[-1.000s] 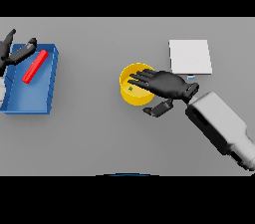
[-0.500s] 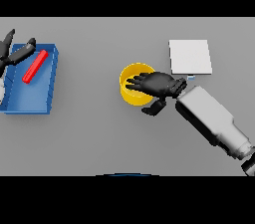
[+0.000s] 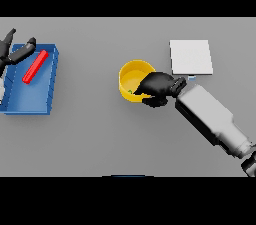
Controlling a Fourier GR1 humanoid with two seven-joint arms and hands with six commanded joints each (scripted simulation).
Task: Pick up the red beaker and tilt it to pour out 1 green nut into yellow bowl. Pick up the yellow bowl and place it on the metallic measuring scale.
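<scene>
From the head view I see my right hand (image 3: pixel 159 87) at the right-hand rim of the round yellow bowl (image 3: pixel 131 80), which sits on the grey table (image 3: pixel 100 134) near the middle of the scene. The dark fingers are curled over the bowl's edge, reaching down into its inside, and the thumb sits lower on the outside of the wall — so the hand is pinching the rim between them. The white and grey forearm runs off toward the lower right corner. Just inside the bowl, at the fingertips, I can make out a small green speck (image 3: pixel 130 91) that may be the nut, though it is too small for me to be sure.

The flat, pale square measuring scale (image 3: pixel 190 56) lies up and to the right of the bowl, near it but not touching; a small light tab shows at its lower edge.

Over on the left side, the slim red beaker (image 3: pixel 35 66) lies tilted in the open blue tray (image 3: pixel 30 101), toward the tray's upper end. My left hand (image 3: pixel 16 51) shows at the tray's upper left corner — fingers straight and spread apart, holding nothing, with one finger close to the tray's top wall and apart from the beaker.
</scene>
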